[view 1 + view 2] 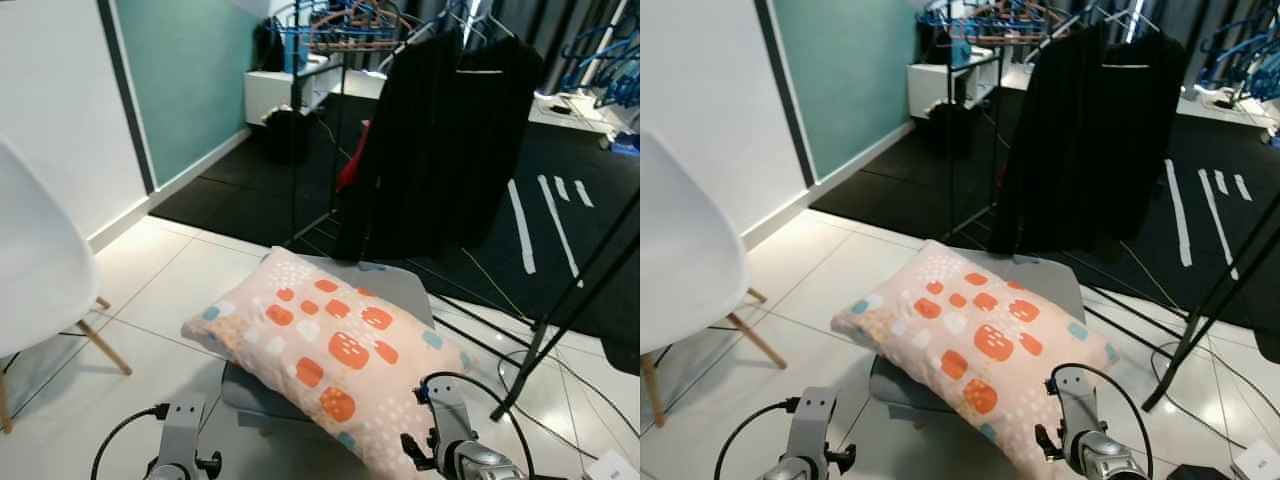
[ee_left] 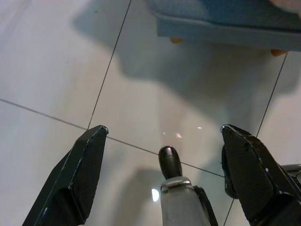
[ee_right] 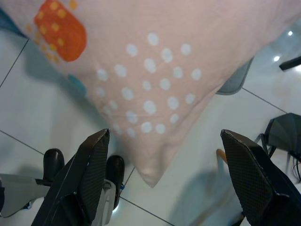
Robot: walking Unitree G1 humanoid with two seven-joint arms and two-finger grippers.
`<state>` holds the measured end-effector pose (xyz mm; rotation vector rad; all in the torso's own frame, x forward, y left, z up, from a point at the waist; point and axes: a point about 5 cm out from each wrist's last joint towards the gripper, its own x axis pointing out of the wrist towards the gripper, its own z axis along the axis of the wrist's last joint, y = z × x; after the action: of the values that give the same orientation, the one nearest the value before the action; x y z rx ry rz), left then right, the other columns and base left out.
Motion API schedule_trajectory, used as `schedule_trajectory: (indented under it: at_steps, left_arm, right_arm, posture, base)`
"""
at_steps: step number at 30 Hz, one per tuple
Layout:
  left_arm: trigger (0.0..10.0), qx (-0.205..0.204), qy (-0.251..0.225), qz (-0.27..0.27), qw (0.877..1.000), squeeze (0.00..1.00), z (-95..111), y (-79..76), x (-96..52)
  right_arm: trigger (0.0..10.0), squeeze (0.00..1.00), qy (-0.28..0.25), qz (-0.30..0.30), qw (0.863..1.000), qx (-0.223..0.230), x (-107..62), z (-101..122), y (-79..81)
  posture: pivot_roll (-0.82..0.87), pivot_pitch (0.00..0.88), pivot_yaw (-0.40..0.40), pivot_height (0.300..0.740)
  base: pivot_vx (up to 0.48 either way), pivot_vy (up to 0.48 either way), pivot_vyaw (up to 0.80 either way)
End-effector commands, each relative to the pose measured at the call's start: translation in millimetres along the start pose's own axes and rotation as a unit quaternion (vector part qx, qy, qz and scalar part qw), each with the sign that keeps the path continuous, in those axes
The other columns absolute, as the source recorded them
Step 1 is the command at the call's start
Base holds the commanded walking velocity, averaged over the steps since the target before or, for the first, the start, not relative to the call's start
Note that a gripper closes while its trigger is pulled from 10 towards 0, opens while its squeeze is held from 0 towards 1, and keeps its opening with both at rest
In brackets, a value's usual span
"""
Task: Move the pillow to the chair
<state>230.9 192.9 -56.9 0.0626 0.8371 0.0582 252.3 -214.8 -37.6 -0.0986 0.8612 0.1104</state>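
Behind, clothes rack (image 1: 440,130); leftward, white chair (image 1: 40,270).

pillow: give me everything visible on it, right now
The rectangular pale pink fabric pillow, printed with orange patches, white dots and a few blue spots, looks soft and plump. It lies flat and diagonal on a low grey cushioned stool, overhanging the stool's edges. One dotted corner hangs free over the white tiled floor, below the open right end effector, which does not touch it.

Pillow (image 1: 325,345) on grey stool (image 1: 400,287)
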Motion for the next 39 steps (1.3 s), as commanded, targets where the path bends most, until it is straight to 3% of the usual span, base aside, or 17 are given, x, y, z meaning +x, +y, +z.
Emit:
schedule_trajectory:
  at_steps: [1,24,39]
  left_arm:
    - [10.0,0.002,0.004,-0.003,1.000,0.00,-4.1,-0.3,-0.7]
    - [10.0,-0.002,0.004,0.001,1.000,0.00,-3.5,0.1,-0.6]
    - [10.0,-0.009,0.003,0.008,1.000,0.00,-2.6,0.0,-0.4]
  right_arm:
    - [10.0,0.00,0.003,0.001,1.000,-0.005,-0.5,-1.9,-1.2]
    - [10.0,0.00,0.004,0.002,1.000,-0.009,-0.4,-0.5,-1.1]
    - [10.0,0.00,-0.014,0.000,1.000,-0.011,-0.6,3.4,-2.3]
  posture:
    - [-0.16,0.021,-0.060,0.738]
    - [-0.17,0.026,-0.062,0.738]
    - [-0.17,0.035,-0.062,0.738]
  base:
    - [0.322,0.000,0.00]
    - [0.322,0.000,0.00]
    - [0.000,0.000,0.00]
